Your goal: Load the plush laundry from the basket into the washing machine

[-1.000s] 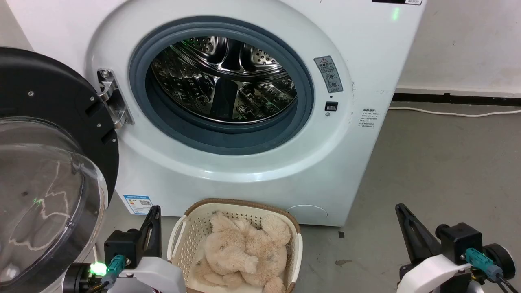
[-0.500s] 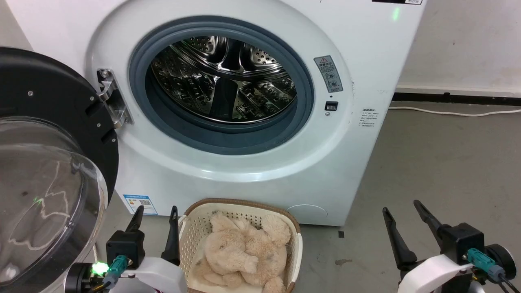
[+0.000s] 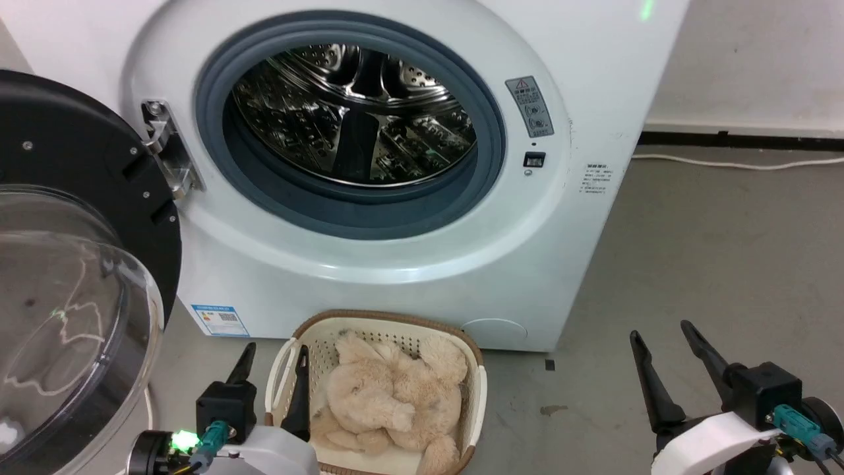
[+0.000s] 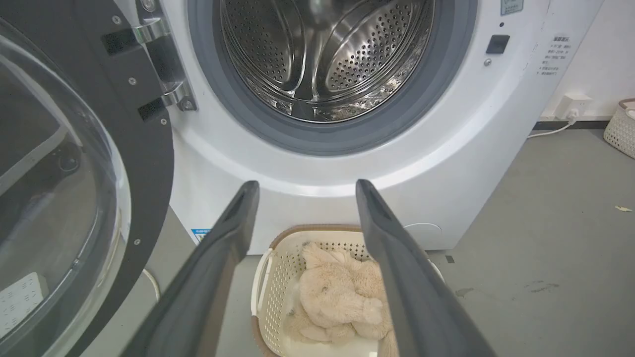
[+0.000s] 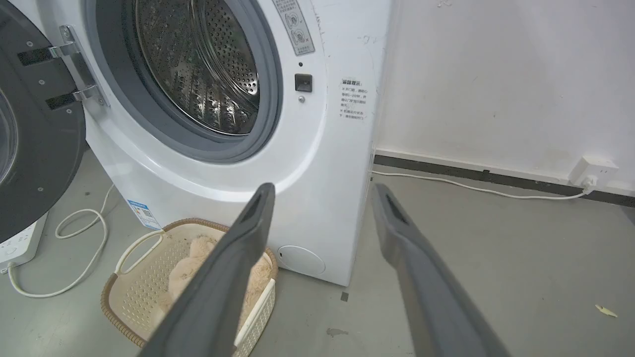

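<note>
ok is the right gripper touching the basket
Apart. The head view shows a stretch of bare floor between the right gripper and the basket.

A bare laundry corner of a utility room: a white front-loading washing machine (image 3: 422,284) stands on a grey concrete floor (image 3: 719,264) against a plain white wall (image 5: 496,74) — a white cable (image 5: 496,192) trails past the black skirting (image 3: 725,140) to a wall socket (image 5: 593,171).

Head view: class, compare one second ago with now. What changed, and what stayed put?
Both grippers opened: the left gripper and right gripper, shut a second ago, now stand spread. The left one edged toward the basket. The camera tilted slightly. The plush laundry stays in the basket, ungripped; the washing machine door stays open.
</note>
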Motion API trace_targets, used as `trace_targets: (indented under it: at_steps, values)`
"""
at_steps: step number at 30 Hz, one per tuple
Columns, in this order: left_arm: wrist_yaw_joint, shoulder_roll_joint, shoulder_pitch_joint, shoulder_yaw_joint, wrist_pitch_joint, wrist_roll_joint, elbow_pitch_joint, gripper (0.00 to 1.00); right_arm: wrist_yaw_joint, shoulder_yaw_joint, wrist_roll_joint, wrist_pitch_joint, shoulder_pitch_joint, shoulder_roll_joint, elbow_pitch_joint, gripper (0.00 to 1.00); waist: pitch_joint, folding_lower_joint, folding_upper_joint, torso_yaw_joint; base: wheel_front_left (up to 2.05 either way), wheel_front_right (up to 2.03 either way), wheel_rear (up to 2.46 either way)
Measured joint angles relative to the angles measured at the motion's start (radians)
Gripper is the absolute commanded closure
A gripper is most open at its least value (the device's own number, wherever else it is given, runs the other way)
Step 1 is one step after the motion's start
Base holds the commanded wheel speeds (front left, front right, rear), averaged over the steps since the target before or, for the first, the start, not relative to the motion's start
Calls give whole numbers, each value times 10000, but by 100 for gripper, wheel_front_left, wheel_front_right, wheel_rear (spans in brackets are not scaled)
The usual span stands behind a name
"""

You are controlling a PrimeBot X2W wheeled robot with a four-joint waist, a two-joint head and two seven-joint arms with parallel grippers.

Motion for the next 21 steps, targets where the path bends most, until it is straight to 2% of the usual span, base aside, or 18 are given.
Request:
trace_targets:
  at_steps: [13,21]
  values:
    - [-132,15,-689,-600,73,25,1313,0,0,-150,474,-295,-174,0,-136,0,866,1,0,-233,0,0,0]
    - [-337,132,-1289,-926,591,-77,2464,0,0,-153,867,-439,-440,0,-144,0,1486,2,0,-477,0,0,0]
